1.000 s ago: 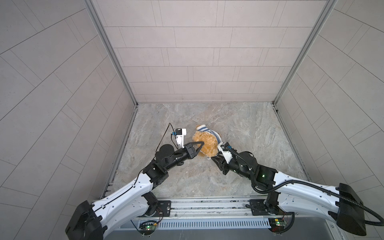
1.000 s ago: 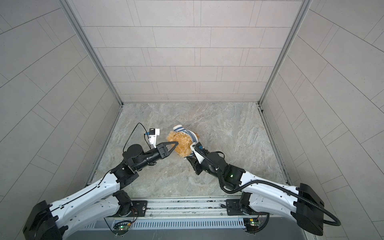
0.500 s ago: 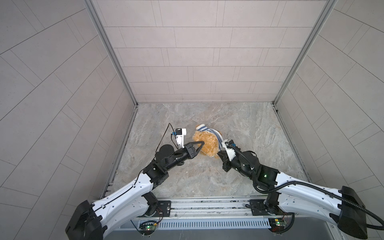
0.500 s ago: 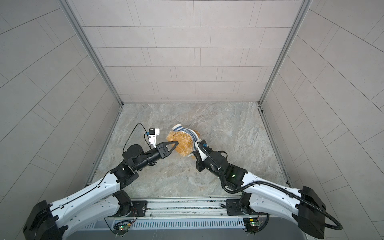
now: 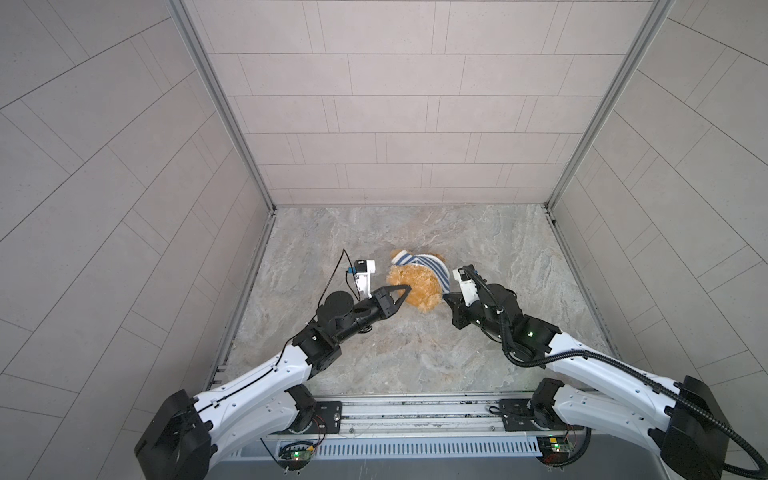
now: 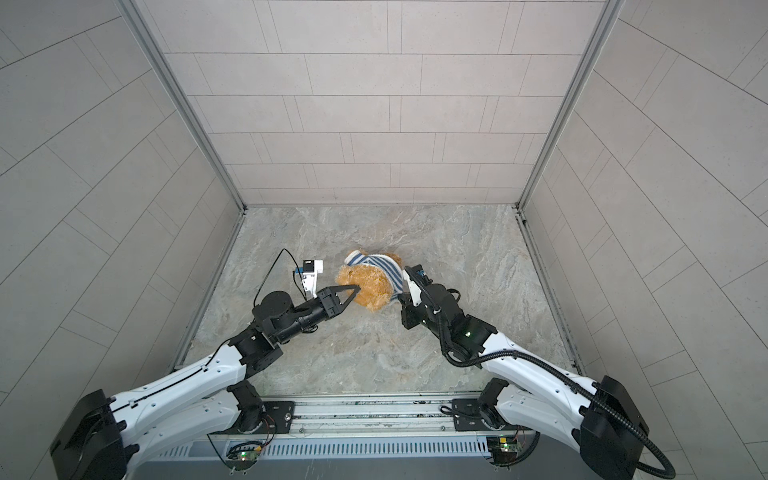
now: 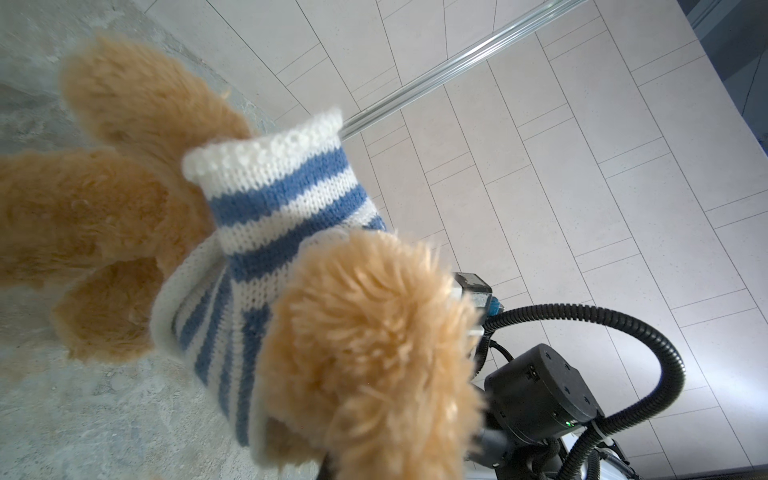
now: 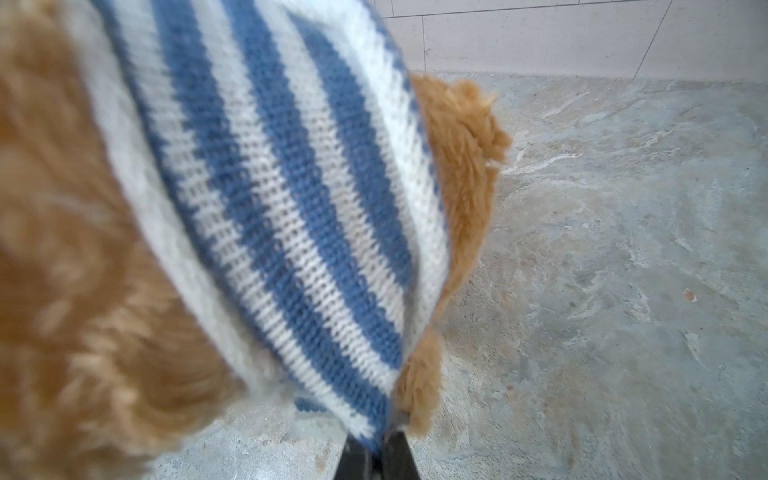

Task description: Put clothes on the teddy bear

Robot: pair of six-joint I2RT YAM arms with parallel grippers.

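Note:
The teddy bear [image 5: 419, 289] [image 6: 370, 289], fluffy and golden-brown, lies mid-floor with a blue-and-white striped shirt [image 5: 428, 266] [image 6: 380, 266] pulled partly over it. My left gripper [image 5: 408, 287] [image 6: 356, 287] is shut on the bear's fur at its left side. In the left wrist view the fur [image 7: 365, 332] hides the jaws, with the shirt [image 7: 270, 199] beyond it. My right gripper [image 5: 446, 297] [image 6: 400, 296] sits at the bear's right side. In the right wrist view it [image 8: 376, 455] is shut on the shirt's [image 8: 291, 208] lower edge.
The marbled grey floor [image 5: 415, 353] is boxed in by tiled walls on the left, back and right. A metal rail [image 5: 415, 411] carrying both arm bases runs along the front edge. The right arm's wrist and black cable [image 7: 540, 395] stand close to the right of the bear.
The right gripper has shifted slightly up along the bear's right side and closed on the shirt's edge. The left gripper has kept its hold and place.

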